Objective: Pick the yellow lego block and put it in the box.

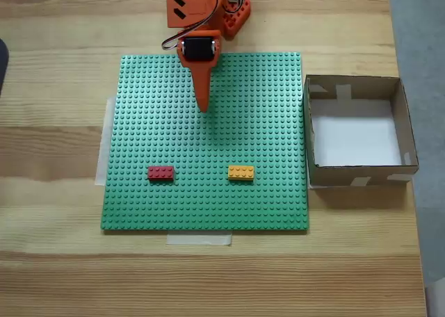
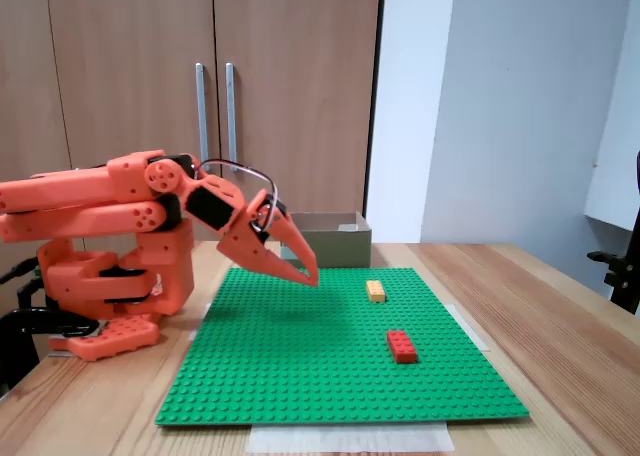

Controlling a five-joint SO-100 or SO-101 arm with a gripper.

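A: Yellow-orange plastic, item one: yellow lego block (image 1: 240,172), 2x4 studs, lying flat on green studded baseplate (image 1: 139,206), toward near edge in a fixed view from above. Well apart from red brick (image 1: 160,172), same row, to the red one's right in that view.

B: Noted. Also seen in the side fixed view as yellow lego block (image 2: 375,290), beyond the red brick (image 2: 402,346). Handling?

A: Judged light, rigid, smooth-sided; no give under pressure. Possibly pressed onto baseplate studs, cannot tell; if so, likely to need a pull or slight tilt to free.

B: Where to grip?

A: Across the two long sides, near mid-length, above the plate surface. Studded top offers no purchase. Slippery if pinched near a corner.

B: Item two?

A: Orange hand (image 1: 202,107), pointing down over far half of baseplate, well apart from both bricks. Fingers together, tapering to one point in both fixed views; nothing held.

B: Item three?

A: Box (image 1: 406,126), brown cardboard, white bottom, tape patches on walls, standing on wooden desk (image 1: 55,275) just beside the baseplate's right edge in the view from above. Nothing inside.

B: Status?

A: Block not yet approached; pick and placing both outstanding.
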